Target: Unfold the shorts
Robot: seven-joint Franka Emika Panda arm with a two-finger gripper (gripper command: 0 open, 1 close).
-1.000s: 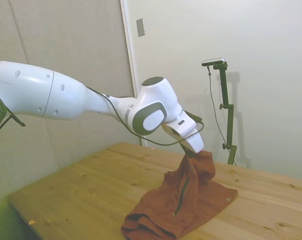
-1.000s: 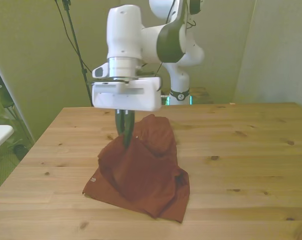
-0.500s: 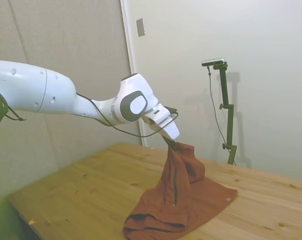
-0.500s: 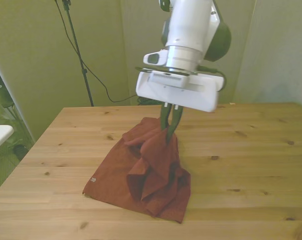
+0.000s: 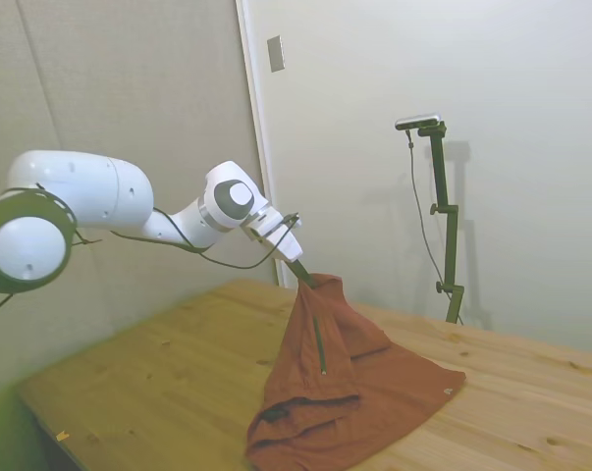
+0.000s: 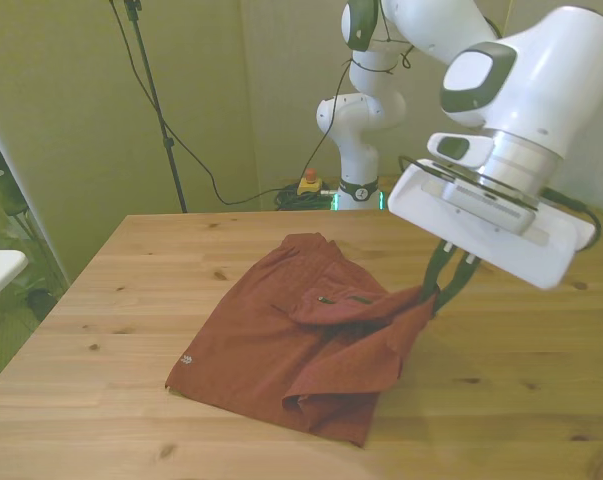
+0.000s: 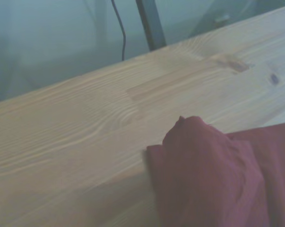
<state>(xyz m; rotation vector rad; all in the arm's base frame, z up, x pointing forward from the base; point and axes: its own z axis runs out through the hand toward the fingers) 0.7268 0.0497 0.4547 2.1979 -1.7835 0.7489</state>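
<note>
Gripper [image 6: 443, 297] pinched on a fold of the shorts [image 6: 291, 340], now carried far toward the front view's right and about as high as a second ago, when held upright above the heap. Upper layer thereby pulled open across the wooden table [image 6: 131, 290]; unfolding probably well along, yet the flap not laid flat. In the side view, cloth stretched like a tent from the fingers down to the table, dark zipper line [image 5: 321, 345] visible. In the wrist view, only a bunched lump of fabric [image 7: 203, 179] over bare wood.
</note>
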